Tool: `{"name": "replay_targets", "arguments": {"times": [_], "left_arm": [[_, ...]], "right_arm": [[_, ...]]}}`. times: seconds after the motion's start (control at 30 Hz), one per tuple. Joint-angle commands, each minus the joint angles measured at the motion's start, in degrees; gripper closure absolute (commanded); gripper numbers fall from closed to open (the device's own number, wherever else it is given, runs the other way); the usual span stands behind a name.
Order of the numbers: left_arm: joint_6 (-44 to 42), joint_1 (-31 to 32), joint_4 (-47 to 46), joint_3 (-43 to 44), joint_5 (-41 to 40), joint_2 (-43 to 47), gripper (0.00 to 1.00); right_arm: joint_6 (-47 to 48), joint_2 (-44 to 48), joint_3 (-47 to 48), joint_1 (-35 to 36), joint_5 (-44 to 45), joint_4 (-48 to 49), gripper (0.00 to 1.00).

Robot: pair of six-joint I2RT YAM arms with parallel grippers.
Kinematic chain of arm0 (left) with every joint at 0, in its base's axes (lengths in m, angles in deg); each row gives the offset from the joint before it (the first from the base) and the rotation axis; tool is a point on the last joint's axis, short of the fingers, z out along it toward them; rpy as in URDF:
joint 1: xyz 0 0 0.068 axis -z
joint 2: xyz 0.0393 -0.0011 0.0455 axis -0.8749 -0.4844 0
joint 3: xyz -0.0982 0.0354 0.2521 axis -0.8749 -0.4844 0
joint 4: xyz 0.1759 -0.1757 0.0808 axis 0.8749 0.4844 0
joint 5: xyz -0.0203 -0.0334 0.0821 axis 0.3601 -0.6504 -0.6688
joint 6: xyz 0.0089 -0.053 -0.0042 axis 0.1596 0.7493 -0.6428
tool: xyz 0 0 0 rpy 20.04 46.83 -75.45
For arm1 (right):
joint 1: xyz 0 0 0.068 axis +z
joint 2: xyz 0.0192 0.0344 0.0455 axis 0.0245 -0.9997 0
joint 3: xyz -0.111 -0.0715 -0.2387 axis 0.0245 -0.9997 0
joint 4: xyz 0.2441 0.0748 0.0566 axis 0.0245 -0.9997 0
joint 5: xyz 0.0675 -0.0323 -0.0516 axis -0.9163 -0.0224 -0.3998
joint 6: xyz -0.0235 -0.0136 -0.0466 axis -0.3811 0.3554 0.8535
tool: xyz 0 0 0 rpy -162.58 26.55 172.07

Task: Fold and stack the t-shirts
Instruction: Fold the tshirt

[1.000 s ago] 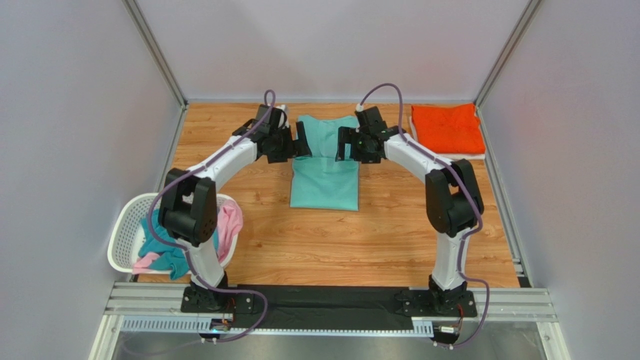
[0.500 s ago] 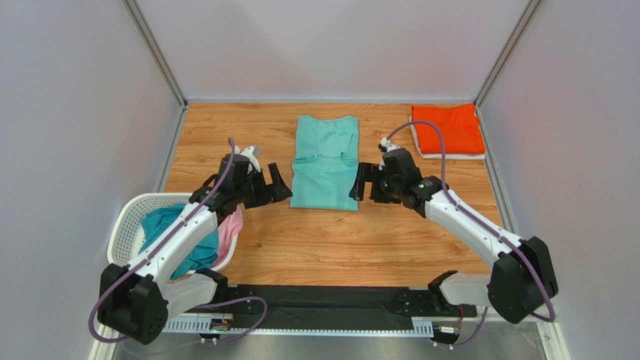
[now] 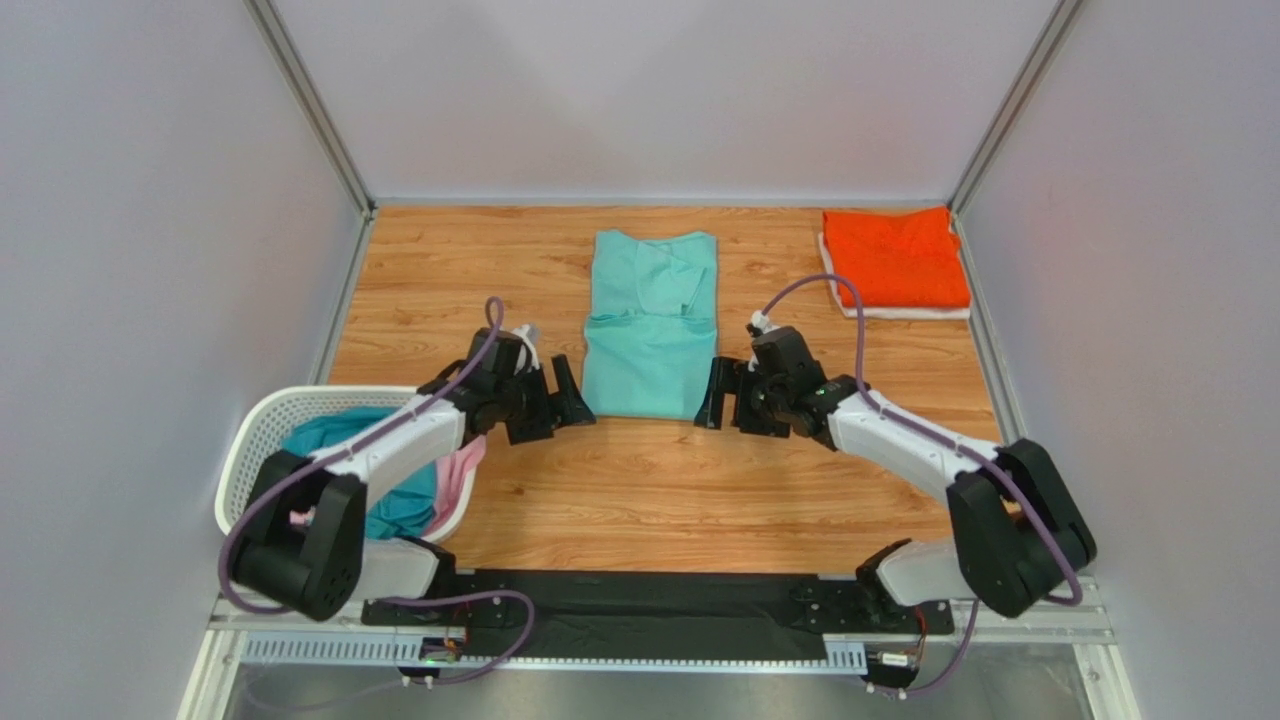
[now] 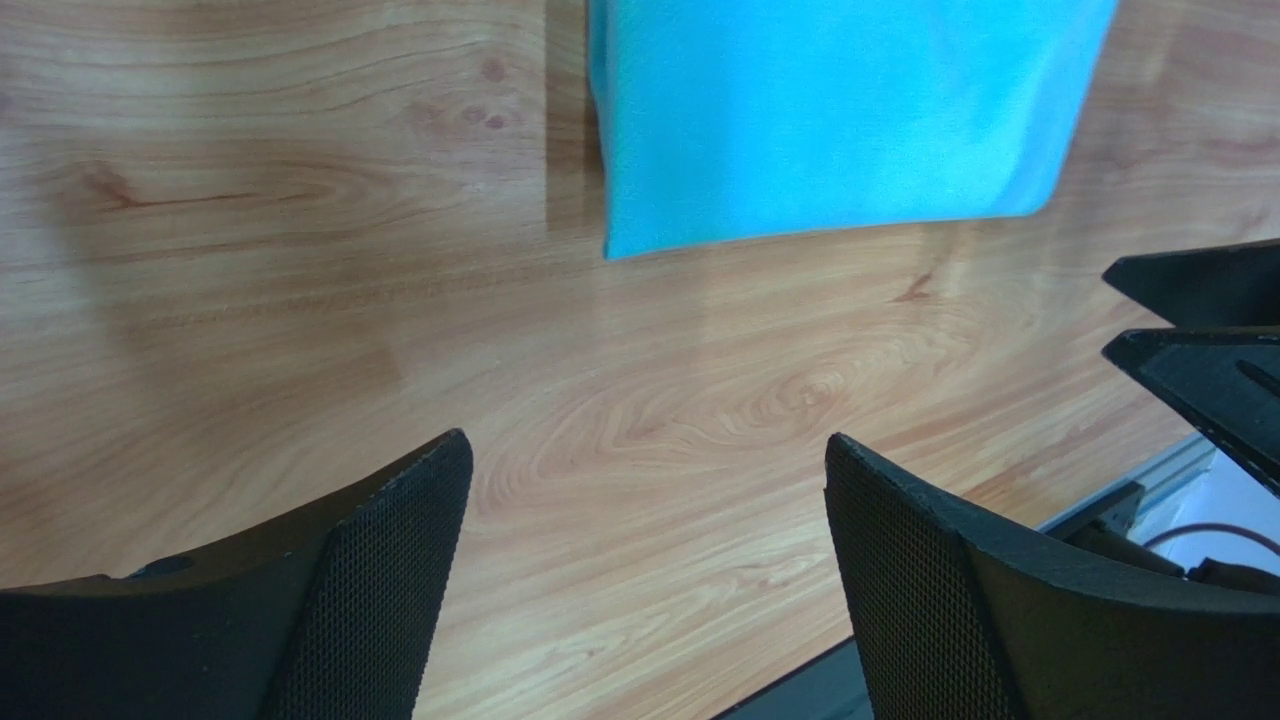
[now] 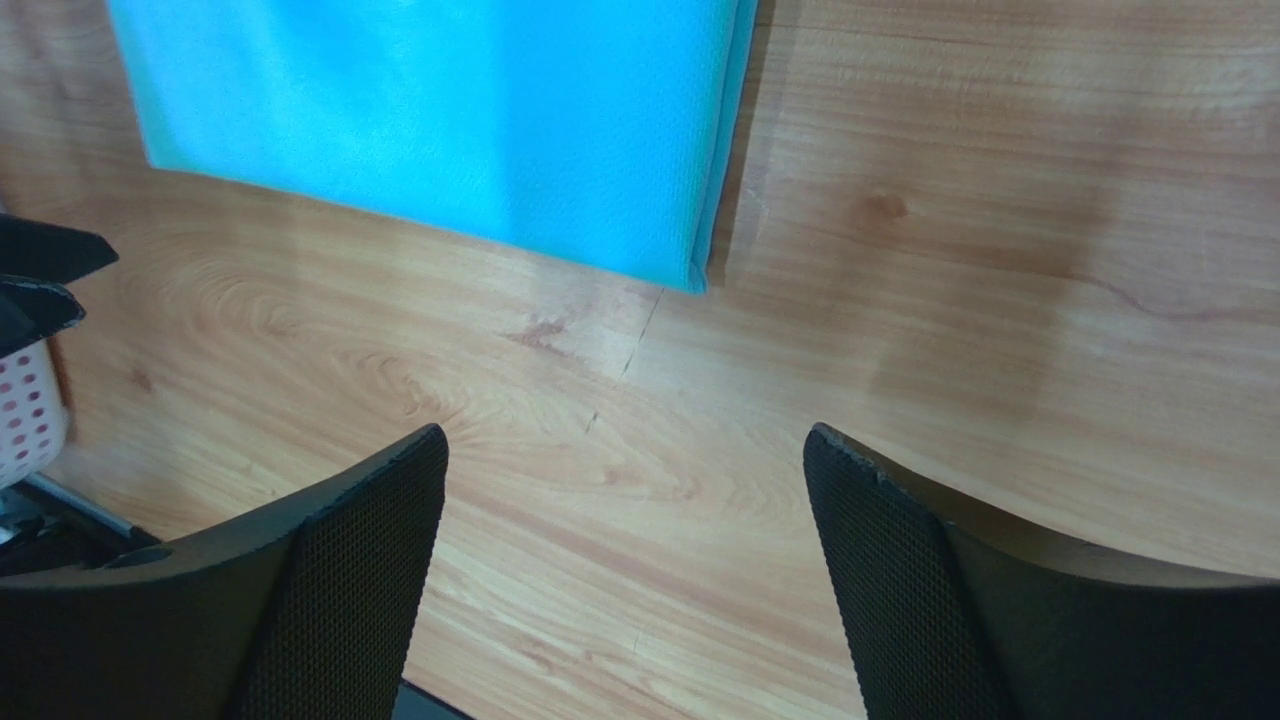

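kev: Wooden tabletop (image 3: 451, 285) boxed in by plain grey walls, with the mint-teal cloth t-shirt (image 3: 649, 330) lying in the middle toward the far side, already narrowed into a long strip. Which way does it run though?

mo: Long axis goes near-to-far, collar end far, hem end near. The left gripper (image 3: 571, 402) sits just off the hem's near-left corner and the right gripper (image 3: 712, 402) just off the near-right corner. They look equally close, and neither is touching cloth. Both wrist views show the fingers spread wide with only bare wood between them, gripping nothing.

kev: So the hem is just beyond the fingertips on both sides?

mo: Yep, slightly farther out and inward of each. My guess is each one pinches its own corner and carries the hem toward the collar. Bright orange folded t-shirt (image 3: 894, 258) is far right, and the white plastic laundry basket (image 3: 248, 450) holding a teal-blue shirt (image 3: 323, 437) is near left.
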Motion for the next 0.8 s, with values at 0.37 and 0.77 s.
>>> {"name": "replay_targets", "arguments": {"times": [0.37,0.77], "left_arm": [[0.77,0.21,-9.98,6.68,4.76,-21.39,0.47],[-0.64,0.21,-8.12,13.29,5.28,-28.96,1.00]], "right_arm": [[0.39,-15.53,7.79,0.81,3.77,5.46,0.40],[-0.49,-24.32,10.07,2.92,0.96,8.18,0.88]]}}
